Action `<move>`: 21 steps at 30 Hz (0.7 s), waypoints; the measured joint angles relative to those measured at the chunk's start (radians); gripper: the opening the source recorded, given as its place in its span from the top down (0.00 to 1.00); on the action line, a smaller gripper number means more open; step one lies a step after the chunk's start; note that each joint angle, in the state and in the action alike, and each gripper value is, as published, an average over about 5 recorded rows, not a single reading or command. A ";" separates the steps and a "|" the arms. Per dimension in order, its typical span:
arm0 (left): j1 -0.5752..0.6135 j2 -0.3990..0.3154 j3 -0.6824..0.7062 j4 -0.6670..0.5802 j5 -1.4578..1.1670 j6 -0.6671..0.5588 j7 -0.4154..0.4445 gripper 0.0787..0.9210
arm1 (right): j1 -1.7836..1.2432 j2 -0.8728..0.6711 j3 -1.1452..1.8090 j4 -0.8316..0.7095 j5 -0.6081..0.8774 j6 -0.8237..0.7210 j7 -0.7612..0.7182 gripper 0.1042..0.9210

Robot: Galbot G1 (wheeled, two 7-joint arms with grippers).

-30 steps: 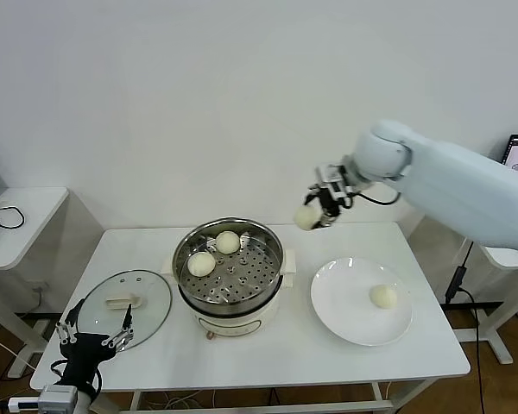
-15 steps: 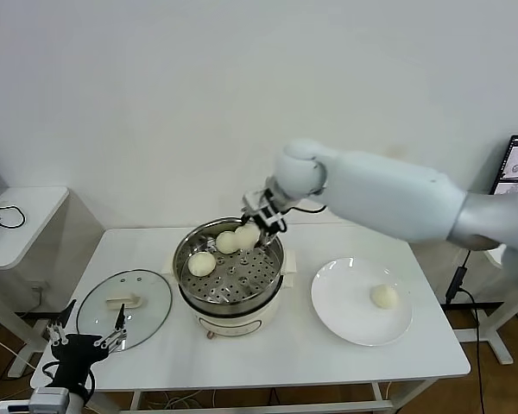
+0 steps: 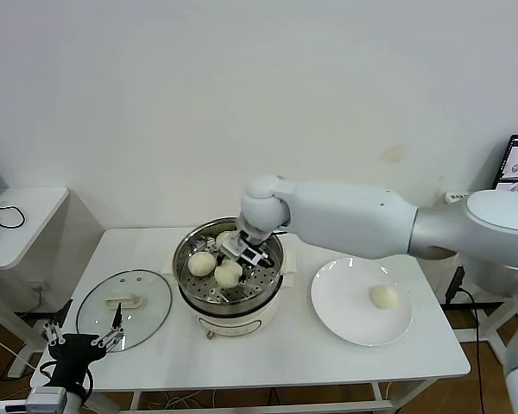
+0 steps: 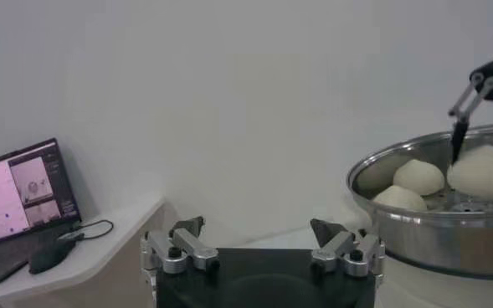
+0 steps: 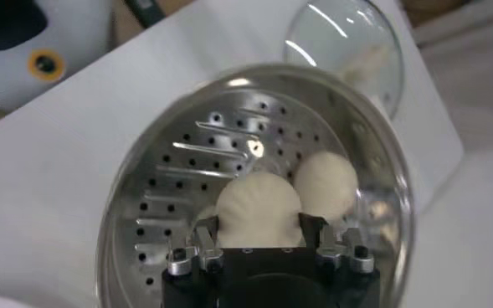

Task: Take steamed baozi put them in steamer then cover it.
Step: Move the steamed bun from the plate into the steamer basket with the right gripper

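Trouble could come if the right gripper (image 3: 242,255), closed on a small round cream-white bun (image 5: 258,207) low inside the shiny round steel steamer basket (image 3: 268,246) at the frame's middle, lets go badly: that bun could bump the neighbouring buns (image 3: 201,264). One more bun (image 3: 382,296) waits on the flat white plate (image 3: 337,319) at right. The left gripper (image 3: 79,339) hangs open at lower left.

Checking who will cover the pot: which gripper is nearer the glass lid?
Left. The left gripper hangs just off the glass lid; the right gripper is over the steamer holding a baozi.
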State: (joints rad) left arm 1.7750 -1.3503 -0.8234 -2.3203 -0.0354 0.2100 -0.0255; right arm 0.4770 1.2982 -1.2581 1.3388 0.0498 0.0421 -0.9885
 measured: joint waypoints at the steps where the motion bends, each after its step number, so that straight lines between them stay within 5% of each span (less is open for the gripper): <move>1: 0.000 -0.001 0.000 0.000 0.000 0.000 0.000 0.12 | -0.003 0.003 -0.002 -0.001 -0.006 0.009 0.001 0.37; 7: -0.001 -0.004 0.000 0.002 0.000 -0.001 -0.001 0.12 | -0.014 0.014 -0.011 -0.011 -0.038 0.054 0.004 0.35; 15: -0.002 -0.004 0.001 0.002 0.000 -0.001 -0.001 0.12 | -0.007 0.007 -0.002 -0.009 -0.047 0.083 0.018 0.14; 21: -0.009 0.000 0.002 0.002 0.000 -0.001 -0.001 0.12 | 0.022 -0.013 0.017 0.006 -0.028 0.080 0.014 0.12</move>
State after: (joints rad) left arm 1.7658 -1.3498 -0.8211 -2.3184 -0.0356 0.2086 -0.0262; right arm 0.4986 1.2856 -1.2411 1.3452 0.0219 0.1221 -0.9741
